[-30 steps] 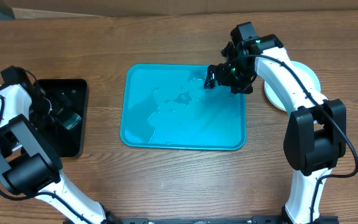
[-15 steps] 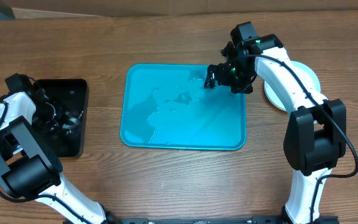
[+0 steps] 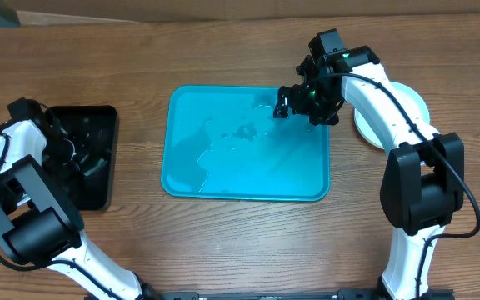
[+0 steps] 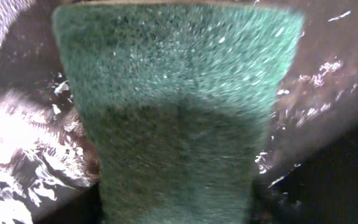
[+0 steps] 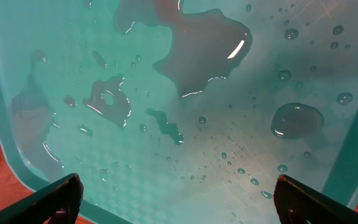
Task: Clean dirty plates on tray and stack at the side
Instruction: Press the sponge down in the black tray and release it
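Note:
The turquoise tray (image 3: 223, 179) lies mid-table with no plates on it, only water puddles (image 5: 210, 50). The plates (image 3: 415, 104) sit on the table to the tray's right as a white stack, mostly hidden by my right arm. My right gripper (image 3: 286, 104) hovers over the tray's far right corner. It is open (image 5: 176, 199) with nothing between its fingers. My left gripper (image 3: 80, 158) is down inside the black bin (image 3: 107, 117). It is closing on a wet green scouring pad (image 4: 179, 112), which is pinched narrow at the jaws (image 4: 174, 211) and flares out beyond.
The black bin stands left of the tray and has water and foam inside (image 4: 17, 143). Bare wooden table (image 3: 223, 250) surrounds the tray. Droplets (image 5: 297, 121) dot the tray's floor near its rim.
My left wrist has shifted slightly inside the bin, and its jaws have started closing on the pad. The right arm has not moved.

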